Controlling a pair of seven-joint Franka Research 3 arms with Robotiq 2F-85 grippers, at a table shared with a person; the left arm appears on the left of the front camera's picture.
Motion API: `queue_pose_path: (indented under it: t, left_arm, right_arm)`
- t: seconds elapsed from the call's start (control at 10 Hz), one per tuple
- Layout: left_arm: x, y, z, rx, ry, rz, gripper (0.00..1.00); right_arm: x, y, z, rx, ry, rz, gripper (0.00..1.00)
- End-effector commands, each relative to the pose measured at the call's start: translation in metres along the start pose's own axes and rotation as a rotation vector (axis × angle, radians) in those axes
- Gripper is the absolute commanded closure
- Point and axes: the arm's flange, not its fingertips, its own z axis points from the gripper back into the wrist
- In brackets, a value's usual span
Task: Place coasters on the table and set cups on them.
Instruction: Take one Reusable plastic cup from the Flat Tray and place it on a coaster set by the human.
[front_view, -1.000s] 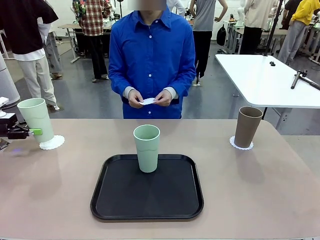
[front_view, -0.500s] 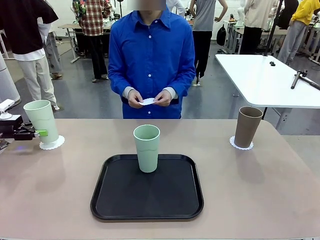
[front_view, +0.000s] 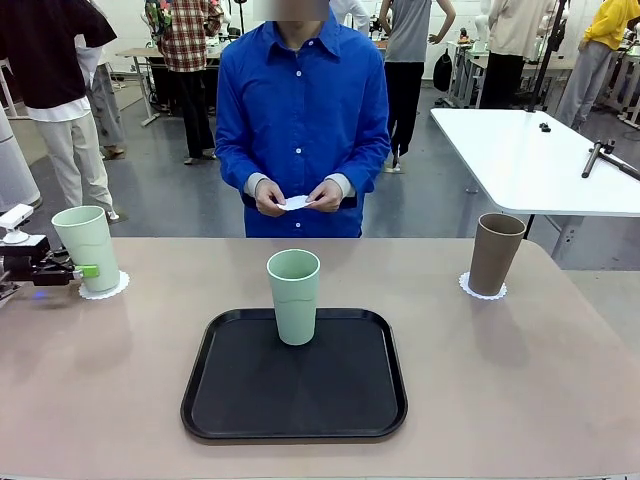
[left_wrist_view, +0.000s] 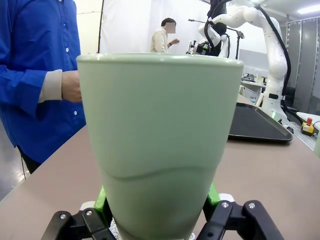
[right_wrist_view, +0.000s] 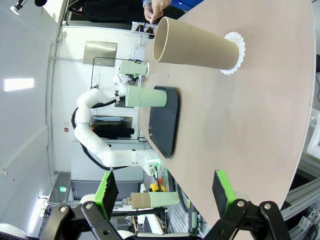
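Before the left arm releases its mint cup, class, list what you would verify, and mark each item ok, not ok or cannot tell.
1. Left jaws shut on the held mint cup: ok.
2. That cup upright over the left coaster: ok.
3. Its base fully down on the left coaster: cannot tell.
4. Brown cup standing on the right coaster: ok.
5. Second mint cup on a coaster: not ok, it stands on the black tray.
6. Third coaster on the table: not ok, the person's hands hold it.
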Motion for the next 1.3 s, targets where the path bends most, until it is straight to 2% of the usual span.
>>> queue_pose_path:
  t: [0.0, 0.7, 0.8, 0.9, 1.2]
  left_arm:
    - [0.0008, 0.0068, 0.0012, 0.009, 0.000, -0.024, 0.16]
    - [-0.0046, 0.0058, 0.0028, -0.007, 0.028, -0.018, 0.16]
    - [-0.0056, 0.0072, 0.0024, -0.016, 0.037, -0.007, 0.06]
    - [-0.0076, 0.0063, 0.0016, -0.019, 0.037, 0.000, 0.00]
    - [-0.0071, 0.0071, 0.0020, -0.026, 0.035, -0.001, 0.00]
  right_arm:
    - [0.0012, 0.0009, -0.0002, -0.007, -0.002, -0.001, 0.00]
    - [0.0012, 0.0009, -0.0002, -0.007, -0.002, -0.001, 0.00]
    - [0.0012, 0.0009, -0.0002, -0.007, -0.002, -0.001, 0.00]
    - [0.0012, 0.0009, -0.0002, -0.007, -0.002, -0.001, 0.00]
    - [0.0012, 0.0009, -0.0002, -0.007, -0.002, -0.001, 0.00]
